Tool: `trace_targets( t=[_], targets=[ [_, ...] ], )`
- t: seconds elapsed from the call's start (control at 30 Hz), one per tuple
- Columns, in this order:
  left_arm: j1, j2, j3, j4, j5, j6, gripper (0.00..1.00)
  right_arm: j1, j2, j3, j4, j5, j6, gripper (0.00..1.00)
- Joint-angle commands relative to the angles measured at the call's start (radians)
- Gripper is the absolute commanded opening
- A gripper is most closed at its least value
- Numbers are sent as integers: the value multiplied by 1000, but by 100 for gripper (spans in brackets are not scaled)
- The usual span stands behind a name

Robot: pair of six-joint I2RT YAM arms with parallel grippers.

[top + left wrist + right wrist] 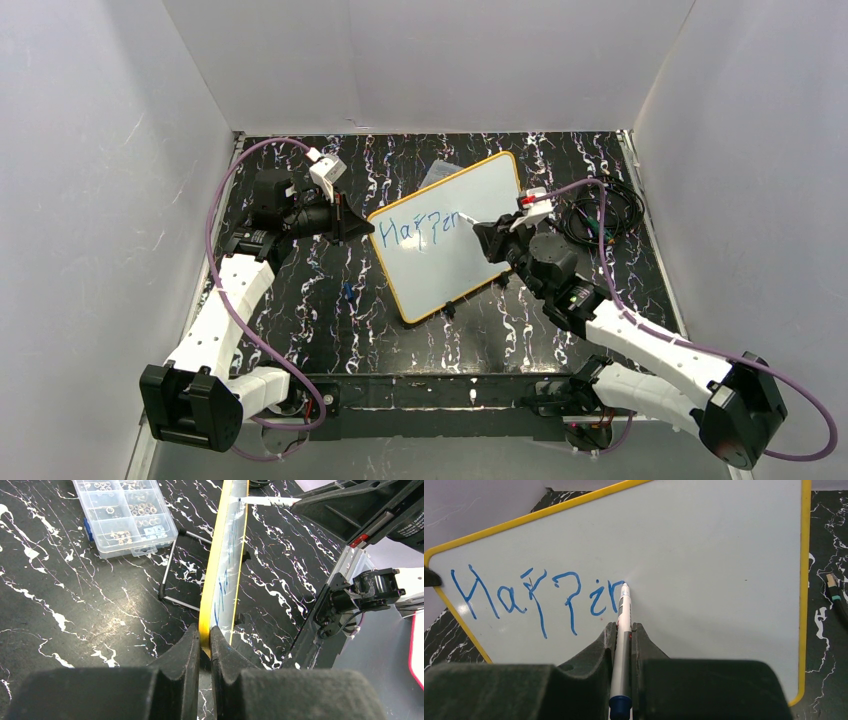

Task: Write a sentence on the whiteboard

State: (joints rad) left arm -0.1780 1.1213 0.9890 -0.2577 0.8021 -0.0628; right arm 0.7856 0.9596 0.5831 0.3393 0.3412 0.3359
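We grip the whiteboard [450, 240] at its edge and hold a marker to its face.

The board stands tilted near the middle of the counter [330, 310], with a wire stand [172, 565] behind it. Our left gripper [204, 639] is closed on the yellow frame at the left edge. Our right gripper [624, 632] is clamped round a marker [625, 607], whose tip touches the board just after the last blue letter. The sentence [539, 597] reads "Happin", running from the left edge towards the middle. Our left arm rises along the left side and bends inward at the elbow, its wrist level with the board. Our right arm stretches diagonally from the lower right, its gripper pointing at the board's centre. A clear box [125, 515] lies behind the board.
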Motion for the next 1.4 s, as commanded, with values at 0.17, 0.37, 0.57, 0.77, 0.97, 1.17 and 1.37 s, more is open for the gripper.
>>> trace_targets(
  t=[0.17,0.37,0.57,0.77,0.97,1.17,1.37],
  targets=[
    [-8,-22,-6,-5,48,33,0,-2,-33,-34,-57,-16,16,1],
    [-7,-23,-6,-5,48,32,0,-3,-58,-29,-76,-7,15,1],
    [-8,-25,-6,-5,45,33,0,-4,-88,-12,-49,7,15,1],
    [-8,-26,-8,-5,45,32,0,-3,-50,6,16,22,-8,1],
    [-8,-26,-7,-5,45,34,0,-4,-10,17,49,21,-26,1],
    [-8,-24,-7,-5,45,34,0,-4,-24,11,29,88,-29,1],
    [-7,-22,-6,-5,46,34,0,-4,-35,13,37,111,-40,1]
  ],
)
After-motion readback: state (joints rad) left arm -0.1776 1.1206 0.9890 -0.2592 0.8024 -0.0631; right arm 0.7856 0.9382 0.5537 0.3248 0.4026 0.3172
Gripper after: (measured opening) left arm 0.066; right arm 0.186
